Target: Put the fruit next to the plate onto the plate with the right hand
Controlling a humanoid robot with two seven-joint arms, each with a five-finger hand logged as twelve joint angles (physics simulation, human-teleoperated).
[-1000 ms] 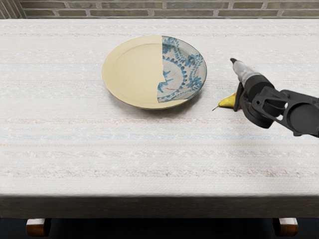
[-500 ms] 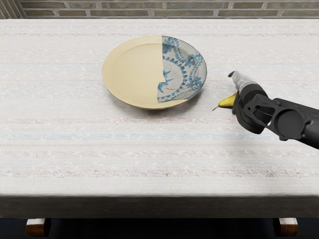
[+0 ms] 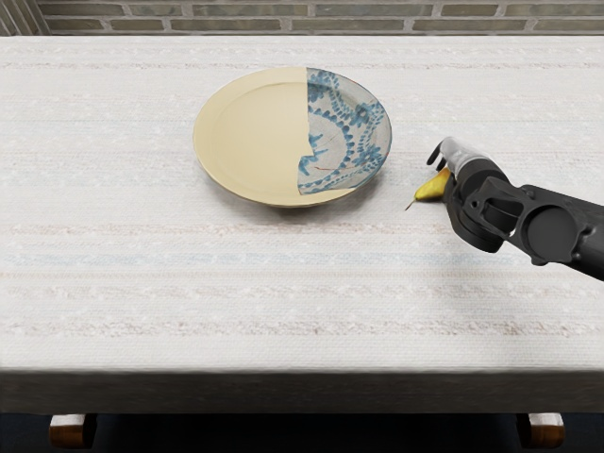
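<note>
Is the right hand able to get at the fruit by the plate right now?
Likely yes: the right hand is right against the fruit, beside the plate, with nothing between them. Whether it grips is unclear.

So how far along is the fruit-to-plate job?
Done: the reach. The right hand is up against the fruit and hides part of it. In hand: the grasp, which I cannot confirm from this view. Left: lift and place. The fruit lies on the table to the right of the plate, not on it.
</note>
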